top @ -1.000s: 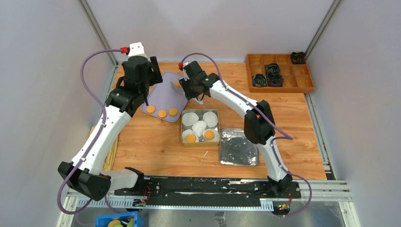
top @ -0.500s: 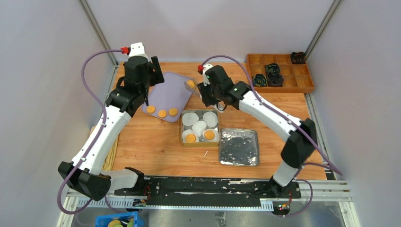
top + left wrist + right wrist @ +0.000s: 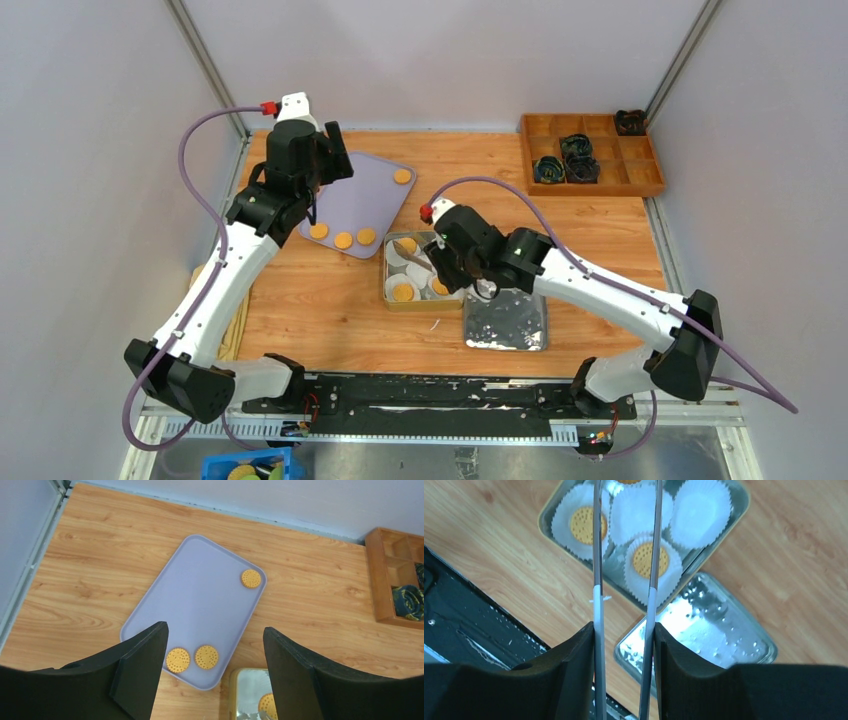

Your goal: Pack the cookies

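The wooden table (image 3: 320, 310) carried a lilac tray (image 3: 200, 595) and, just off its near corner, a square tin (image 3: 420, 306) lined with white paper cups (image 3: 701, 510). The left gripper (image 3: 214, 630) hung above the tray, its jaws spread wide and empty. The right gripper (image 3: 624, 630) was clamped on thin metal tongs (image 3: 653, 555), whose long axis ran straight out from its fingers over the tin. The cookies (image 3: 343, 240) were round, with no long axis; those at rest lay flat, dotted faces up. The overhead view showed four on the tray and one at the tongs' tips. The left wrist view showed only three on the tray. The right wrist view showed two seated in cups and just an orange sliver between the tips.
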You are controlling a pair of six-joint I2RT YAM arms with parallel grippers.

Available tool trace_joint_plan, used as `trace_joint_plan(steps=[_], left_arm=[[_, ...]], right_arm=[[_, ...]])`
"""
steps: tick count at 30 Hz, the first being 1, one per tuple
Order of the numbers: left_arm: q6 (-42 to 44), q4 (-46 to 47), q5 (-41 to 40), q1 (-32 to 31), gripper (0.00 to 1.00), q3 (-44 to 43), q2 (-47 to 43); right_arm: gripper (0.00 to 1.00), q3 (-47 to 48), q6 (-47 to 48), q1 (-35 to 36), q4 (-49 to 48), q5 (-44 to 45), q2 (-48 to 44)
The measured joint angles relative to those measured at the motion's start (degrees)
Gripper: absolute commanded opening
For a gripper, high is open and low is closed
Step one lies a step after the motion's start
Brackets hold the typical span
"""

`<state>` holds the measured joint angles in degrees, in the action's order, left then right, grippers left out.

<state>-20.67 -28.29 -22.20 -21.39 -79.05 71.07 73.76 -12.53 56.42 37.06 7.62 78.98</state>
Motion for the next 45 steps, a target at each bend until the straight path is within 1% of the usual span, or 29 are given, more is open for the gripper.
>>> trace_joint_plan(steps=[3, 8, 13, 17, 21, 23, 25, 27, 29, 33, 35, 38, 40, 43, 44, 45], left_arm=[[-0.4, 0.0, 0.5, 0.0, 0.75, 0.3, 0.0], [-0.7, 0.0, 1.2, 0.0, 0.75, 0.4, 0.1], [-0.8, 0.0, 1.3, 0.0, 0.75, 0.4, 0.1], [-0.8, 0.0, 1.3, 0.0, 0.75, 0.4, 0.1], [-0.8, 0.0, 1.3, 0.0, 0.75, 0.4, 0.1], [-0.8, 0.0, 1.3, 0.0, 0.75, 0.4, 0.1], [-0.8, 0.0, 1.3, 0.0, 0.75, 0.4, 0.1], [-0.8, 0.0, 1.3, 0.0, 0.75, 0.4, 0.1], [-0.8, 0.0, 1.3, 0.0, 0.75, 0.4, 0.1], [-0.8, 0.0, 1.3, 0.0, 0.76, 0.4, 0.2], [-0.8, 0.0, 1.3, 0.0, 0.76, 0.4, 0.4], [-0.7, 0.0, 1.5, 0.0, 0.76, 0.4, 0.5], [-0.7, 0.0, 1.5, 0.0, 0.76, 0.4, 0.5], [-0.6, 0.0, 1.6, 0.0, 0.76, 0.4, 0.5], [-0.6, 0.0, 1.6, 0.0, 0.76, 0.4, 0.5], [-0.5, 0.0, 1.6, 0.0, 0.76, 0.4, 0.5]], right_arm=[[0.02, -2.8, -2.0, 1.6, 1.4, 1.1, -0.9], [0.02, -6.1, -4.2, 1.7, 3.5, 2.5, -1.6], [0.02, -6.7, -4.8, 1.9, 4.2, 2.9, -1.6], [0.05, -6.7, -5.2, 2.1, 4.3, 2.9, -1.6], [0.06, -6.7, -5.5, 2.8, 4.3, 2.9, -1.3], [0.09, -6.7, -5.5, 3.1, 4.3, 2.9, -0.8], [0.16, -6.7, -5.5, 3.2, 4.3, 2.9, -0.3], [0.31, -6.7, -5.6, 3.3, 4.3, 3.0, 0.2], [0.4, -6.7, -5.7, 3.3, 4.3, 3.0, 0.4], [0.42, -6.6, -6.0, 3.4, 4.2, 3.0, 0.4], [0.49, -6.6, -6.0, 3.4, 4.1, 3.0, 0.4], [0.51, -6.2, -6.1, 3.4, 4.1, 3.1, 0.4], [0.54, -5.7, -6.1, 3.5, 4.1, 3.0, 0.4], [0.53, -5.4, -6.1, 3.5, 3.8, 3.0, 0.4], [0.51, -5.2, -6.1, 3.5, 3.8, 3.0, 0.4], [0.46, -5.1, -6.1, 3.5, 3.7, 3.0, 0.4]])
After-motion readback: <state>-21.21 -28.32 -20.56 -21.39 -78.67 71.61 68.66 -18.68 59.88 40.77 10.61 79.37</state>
